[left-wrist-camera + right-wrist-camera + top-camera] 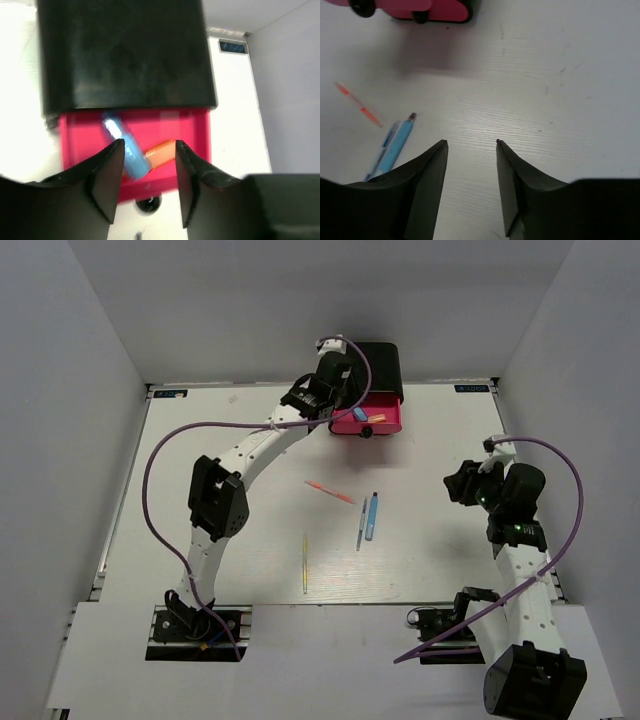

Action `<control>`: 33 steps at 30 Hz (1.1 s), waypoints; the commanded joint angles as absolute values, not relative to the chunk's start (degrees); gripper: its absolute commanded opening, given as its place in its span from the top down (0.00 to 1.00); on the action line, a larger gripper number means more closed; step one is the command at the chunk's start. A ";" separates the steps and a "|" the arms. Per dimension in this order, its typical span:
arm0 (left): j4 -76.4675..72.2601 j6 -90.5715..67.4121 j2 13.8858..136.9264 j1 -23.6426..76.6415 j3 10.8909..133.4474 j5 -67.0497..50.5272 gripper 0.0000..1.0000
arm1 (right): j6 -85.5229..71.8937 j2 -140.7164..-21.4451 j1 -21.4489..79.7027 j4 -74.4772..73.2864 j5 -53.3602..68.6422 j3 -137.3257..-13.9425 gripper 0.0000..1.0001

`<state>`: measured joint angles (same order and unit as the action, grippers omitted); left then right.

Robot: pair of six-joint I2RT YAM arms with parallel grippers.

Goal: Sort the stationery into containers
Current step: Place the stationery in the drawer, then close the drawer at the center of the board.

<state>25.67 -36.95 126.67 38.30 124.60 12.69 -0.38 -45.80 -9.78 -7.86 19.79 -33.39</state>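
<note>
4 items lie loose on the counter (450,560). The thin yellow stick (305,562) is nearest the arm bases and the thin pink-orange pen (330,492) is toward the middle. The slim grey-blue pen (362,527) lies just beside the light blue marker (371,517), the 2 nearly parallel and possibly touching. The other 2 items, the short blue stub (125,147) and the short orange stub (160,152), sit in the pulled-out hot-pink drawer (80,140) of the black cabinet (125,50) at the far edge. The left jaws hang spread and empty directly above that drawer, with the stubs showing between them. The right jaws are also spread and empty, over bare counter to the right of the marker and well apart from it.

All 4 loose pieces look light, stiff and smooth, so weight is no worry, but slipping and rolling are. Each lies flat, so the jaws would have to come straight down across the barrel, near mid-length so it doesn't tip when lifted. The yellow stick and pink-orange pen are very thin. The tips must nearly scrape the counter to catch them, and an off-centre pinch could flick them away. The marker is fatter and the easiest hold. The grey-blue pen beside it risks a double pick, so closing on the marker's free side seems wise.
</note>
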 commanded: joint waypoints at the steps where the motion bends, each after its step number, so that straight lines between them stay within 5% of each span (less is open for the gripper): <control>1: 23.74 -34.02 114.37 38.23 118.41 11.70 0.57 | 4.73 -46.23 -9.58 -4.66 32.76 -32.17 0.52; 2: 23.73 -32.45 111.82 38.23 115.78 11.17 0.77 | 5.36 -47.01 -9.41 -4.40 35.22 -31.65 0.56; 3: 23.21 -31.56 109.10 38.23 108.88 11.16 0.85 | 5.80 -48.50 -9.23 -4.13 40.20 -31.64 0.63; 7: 17.94 -26.90 91.18 38.23 84.69 6.44 0.95 | 3.61 -54.74 -7.12 -2.91 51.58 -36.80 0.67; 8: 16.10 -26.89 87.31 38.23 79.68 5.37 0.90 | 2.56 -57.02 -6.68 -0.99 51.24 -37.70 0.65; 10: 15.29 -26.63 75.71 38.23 65.61 3.44 0.61 | -1.03 -60.72 -4.05 1.04 51.68 -41.19 0.50; 13: 15.29 -29.78 62.20 38.23 50.66 1.94 0.27 | -7.44 -68.78 -0.28 3.07 50.19 -47.45 0.41; 14: 15.90 -31.01 59.09 38.23 47.58 1.15 0.23 | -10.86 -70.21 2.43 4.38 48.10 -50.42 0.38; 25: 26.44 -48.33 23.24 38.23 20.22 1.58 0.21 | -31.02 -93.16 9.93 6.42 41.14 -66.70 0.36; 33: 29.79 -50.98 18.98 38.23 19.51 2.11 0.21 | -34.89 -98.35 10.63 6.94 38.33 -67.06 0.36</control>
